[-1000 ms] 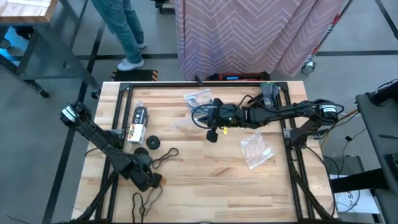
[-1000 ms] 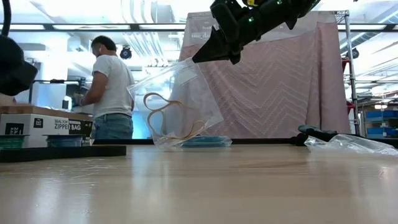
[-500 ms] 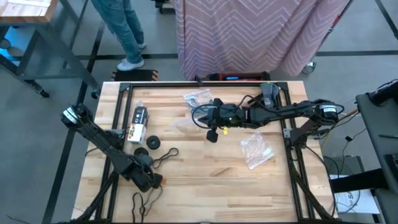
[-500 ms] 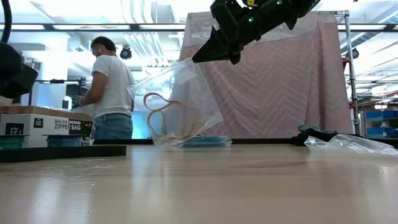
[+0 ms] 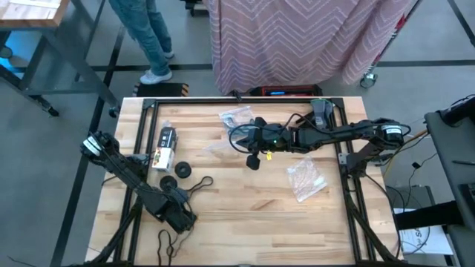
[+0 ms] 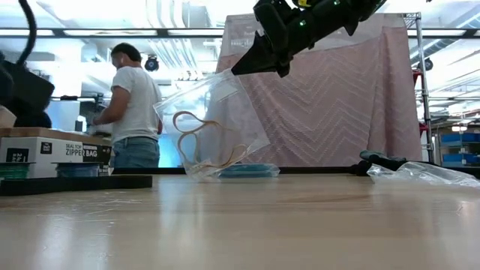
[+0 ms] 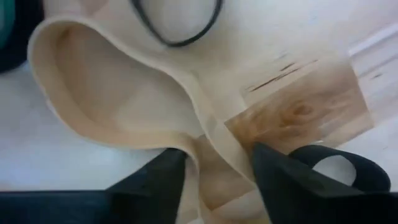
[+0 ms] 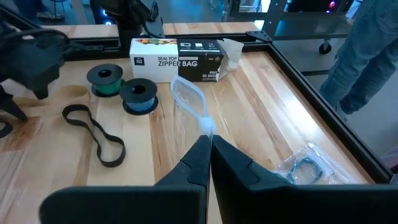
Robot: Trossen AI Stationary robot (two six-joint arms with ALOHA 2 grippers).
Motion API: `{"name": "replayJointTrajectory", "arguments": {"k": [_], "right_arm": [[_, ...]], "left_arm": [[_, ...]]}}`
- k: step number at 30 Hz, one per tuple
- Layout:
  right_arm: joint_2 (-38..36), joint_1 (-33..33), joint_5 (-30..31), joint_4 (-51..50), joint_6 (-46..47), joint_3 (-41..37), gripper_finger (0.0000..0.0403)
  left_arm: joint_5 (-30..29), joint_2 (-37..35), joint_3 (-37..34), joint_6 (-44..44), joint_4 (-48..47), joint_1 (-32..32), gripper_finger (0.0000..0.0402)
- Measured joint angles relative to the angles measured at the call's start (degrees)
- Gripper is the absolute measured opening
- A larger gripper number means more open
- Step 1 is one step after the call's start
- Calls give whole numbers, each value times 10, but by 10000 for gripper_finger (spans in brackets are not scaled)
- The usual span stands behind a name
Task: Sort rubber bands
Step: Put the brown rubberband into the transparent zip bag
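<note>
The left gripper (image 7: 214, 165) has its dark fingers closing around a flat, floppy tan rubber band (image 7: 124, 134) against the pale wooden table (image 5: 245, 200) near its front left corner. The right gripper (image 8: 208, 146), clenched, holds a crinkly clear bag (image 6: 214, 127) mid-table with a tan loop (image 6: 199, 139) inside. A thin black band (image 8: 93, 134) lies flat near a box (image 8: 177, 59) reading "ZIPPER BAG".

Bare wooden worktop (image 5: 245, 204) lies open along the middle front; a crinkled clear plastic bag (image 5: 304, 179) and black rubber band (image 5: 197, 185) flank it.
</note>
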Motion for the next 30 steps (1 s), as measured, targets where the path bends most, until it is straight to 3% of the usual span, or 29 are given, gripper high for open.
{"name": "replayJointTrajectory", "arguments": {"k": [12, 18, 23, 30], "right_arm": [[0, 0, 0, 0, 0, 0, 0], [0, 0, 0, 0, -5, 0, 0], [0, 0, 0, 0, -9, 0, 0], [0, 0, 0, 0, -19, 0, 0]], "left_arm": [[7, 28, 64, 186, -81, 2, 14], [-40, 16, 137, 245, -220, 1, 6], [-183, -6, 207, 274, -301, 1, 3], [-483, -21, 271, 288, -359, -3, 1]]}}
